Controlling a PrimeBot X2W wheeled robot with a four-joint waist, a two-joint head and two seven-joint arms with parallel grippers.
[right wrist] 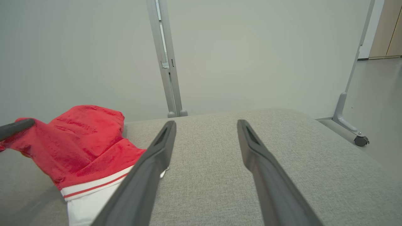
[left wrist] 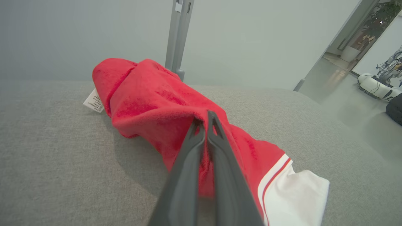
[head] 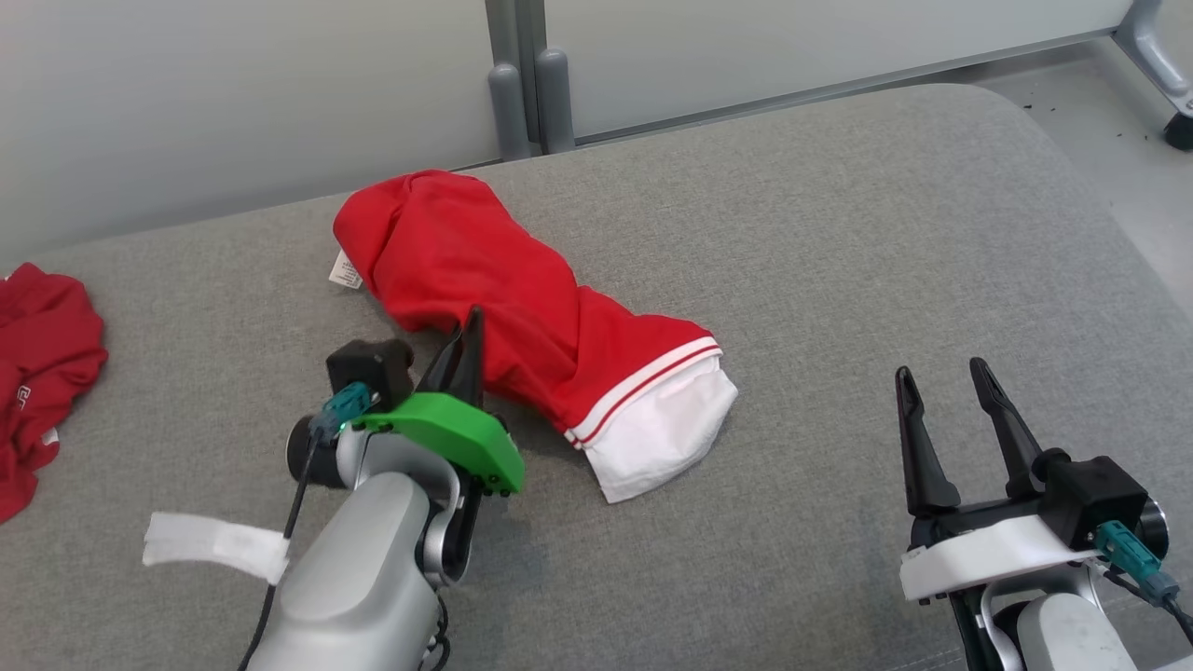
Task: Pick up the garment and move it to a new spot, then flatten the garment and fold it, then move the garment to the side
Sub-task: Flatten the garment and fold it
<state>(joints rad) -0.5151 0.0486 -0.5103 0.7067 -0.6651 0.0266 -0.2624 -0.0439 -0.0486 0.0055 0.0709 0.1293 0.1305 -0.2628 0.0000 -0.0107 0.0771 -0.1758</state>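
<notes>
The left gripper has its fingers pinched together on a fold at the near edge of the red garment. The garment lies crumpled on the grey cushion, reaching beyond the fingertips and off to their right to a white, red-striped end. The right gripper stands spread wide, holding nothing, that white end well to its left; another red cloth lies far to the left gripper's left.
</notes>
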